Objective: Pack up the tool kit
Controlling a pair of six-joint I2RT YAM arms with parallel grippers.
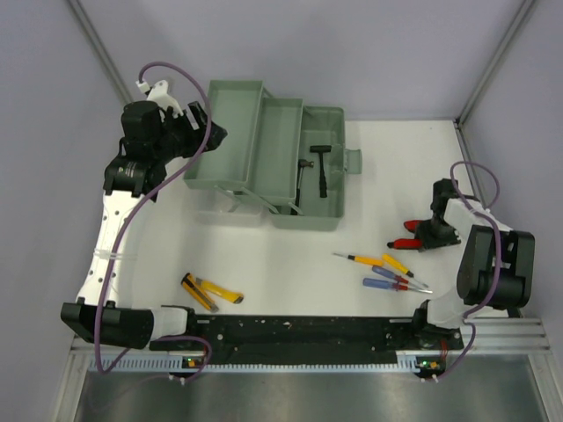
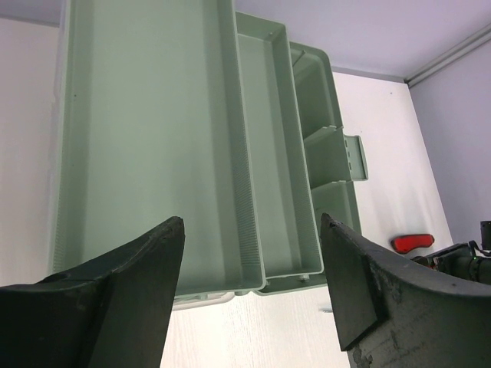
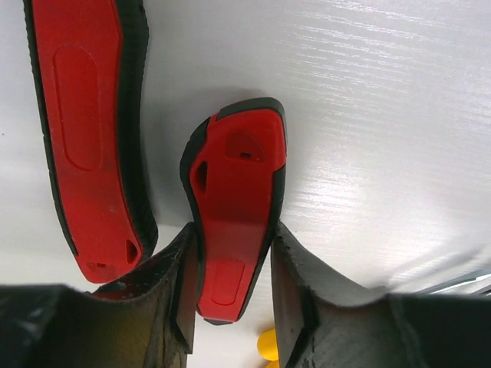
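1. Upper centre: the open sage-green toolbox [image 1: 237, 123] holds two small hammers [image 1: 323, 171] in its base compartment.
2. Left tool [image 1: 207, 132] hangs released by the toolbox's left-hand tray.
3. Right tool [image 3: 234, 238], right of frame, clenches one of the red utility knives on the bench [image 1: 290, 255].

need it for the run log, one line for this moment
left gripper open at toolbox | right gripper shut on red utility knife
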